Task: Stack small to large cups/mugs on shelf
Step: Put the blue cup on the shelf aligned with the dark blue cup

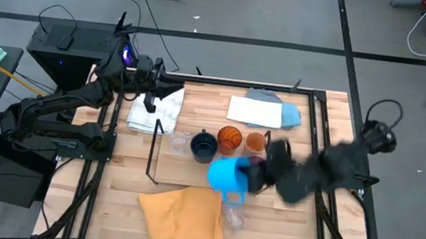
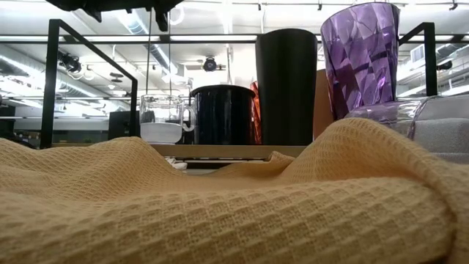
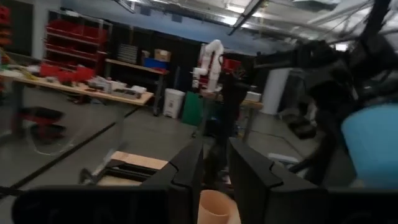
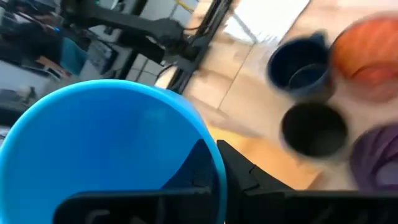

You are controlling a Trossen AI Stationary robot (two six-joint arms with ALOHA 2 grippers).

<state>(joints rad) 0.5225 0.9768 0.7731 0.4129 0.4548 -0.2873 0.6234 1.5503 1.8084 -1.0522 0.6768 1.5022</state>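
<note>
Cups stand in a short row on a low wooden shelf (image 1: 162,160) with a black wire frame, seen from straight above a wooden table (image 1: 305,227). From the left arm's side the row runs: a small clear glass (image 1: 178,142), a dark navy mug (image 1: 204,144), an orange cup (image 1: 229,138) and a second orange cup (image 1: 255,143). The right gripper (image 1: 251,174) reaches in from the right arm's side and is clamped on the rim of a bright blue mug (image 1: 228,173), one finger inside the wall, as the right wrist view shows. The mug is held on the near side of the row, just in front of the navy mug and the first orange cup, mouth tipped toward the camera on that wrist. Any open spot in the row lies away from the gripper toward the left arm's side, so the carry would run along the row's length. The left gripper (image 1: 151,96) hangs above a white folded cloth (image 1: 153,113) just beyond the shelf's far left corner, fingers slightly apart and holding nothing. A yellow cloth (image 1: 182,214) lies at the near edge, with another clear glass (image 1: 232,217) beside it.
</note>
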